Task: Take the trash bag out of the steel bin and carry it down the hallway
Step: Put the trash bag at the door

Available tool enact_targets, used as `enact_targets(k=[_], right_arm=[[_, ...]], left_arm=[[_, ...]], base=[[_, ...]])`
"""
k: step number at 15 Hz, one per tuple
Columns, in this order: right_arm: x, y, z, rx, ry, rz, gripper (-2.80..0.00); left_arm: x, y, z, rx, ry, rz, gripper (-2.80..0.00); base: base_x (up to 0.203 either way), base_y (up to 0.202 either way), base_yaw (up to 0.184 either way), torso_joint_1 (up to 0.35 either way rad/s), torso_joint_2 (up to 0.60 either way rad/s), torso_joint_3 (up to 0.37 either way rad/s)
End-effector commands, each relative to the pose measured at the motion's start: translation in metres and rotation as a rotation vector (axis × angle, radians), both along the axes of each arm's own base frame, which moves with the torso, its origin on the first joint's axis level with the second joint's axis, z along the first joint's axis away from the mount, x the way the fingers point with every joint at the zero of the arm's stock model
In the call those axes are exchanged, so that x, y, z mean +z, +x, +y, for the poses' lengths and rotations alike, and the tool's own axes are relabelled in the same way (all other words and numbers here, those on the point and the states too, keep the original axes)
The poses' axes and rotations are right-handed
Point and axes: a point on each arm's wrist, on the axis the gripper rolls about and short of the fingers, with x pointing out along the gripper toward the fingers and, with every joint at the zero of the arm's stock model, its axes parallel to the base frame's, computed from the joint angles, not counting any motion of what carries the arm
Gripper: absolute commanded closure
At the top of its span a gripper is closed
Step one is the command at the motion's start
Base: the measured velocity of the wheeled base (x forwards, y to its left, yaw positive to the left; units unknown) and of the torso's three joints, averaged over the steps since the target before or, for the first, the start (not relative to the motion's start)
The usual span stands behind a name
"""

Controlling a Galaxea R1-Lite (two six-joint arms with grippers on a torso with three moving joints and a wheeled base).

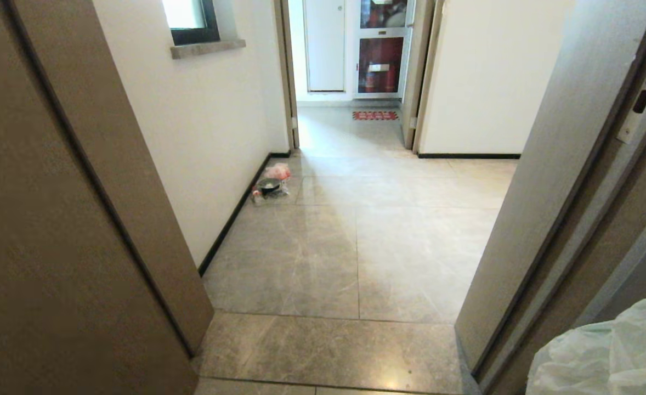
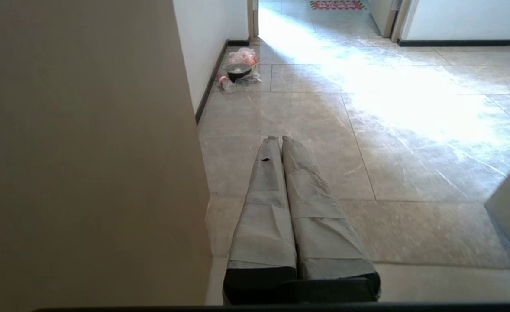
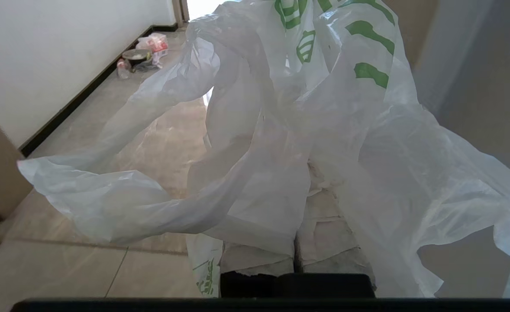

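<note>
The right gripper [image 3: 300,182] points forward and level, its padded jaws pressed together and clenched on the trash bag [image 3: 281,143]. The thin white plastic with green print billows over and around the jaws, hiding most of them. In the head view the trash bag shows only at the lower right corner, beside a brown door frame [image 1: 548,208].

The left gripper [image 2: 279,141] also reaches straight forward, low above the floor, its jaws clenched on nothing, close beside a brown door panel [image 2: 86,151].

Ahead runs the hallway [image 1: 356,236], with grey marbled tiles, white walls and black baseboard. A black-framed window [image 1: 191,22] with a stone sill sits high on the left wall. Against that wall's baseboard lies a small litter pile [image 1: 271,184]: a clear bag with red contents, a dark bowl and a bottle. A red mat [image 1: 375,115] lies past the far doorway.
</note>
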Motion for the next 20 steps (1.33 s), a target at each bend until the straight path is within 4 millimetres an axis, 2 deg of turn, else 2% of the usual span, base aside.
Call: enact_targets(k=[1,20], right_arm=[[0.0001,0.0001,0.0,0.0,-0.001,0.001,0.0],[0.0001,0.0001,0.0,0.0,-0.001,0.001,0.0]], left_arm=[[0.0,0.0,0.0,-0.001,0.0,0.0,0.0],[0.0,0.0,0.0,0.001,0.0,0.0,0.0]], base=[[0.191,0.0,0.0,0.005,0.0,0.002],[0.193,0.0,0.001,0.002,0.0,0.001]])
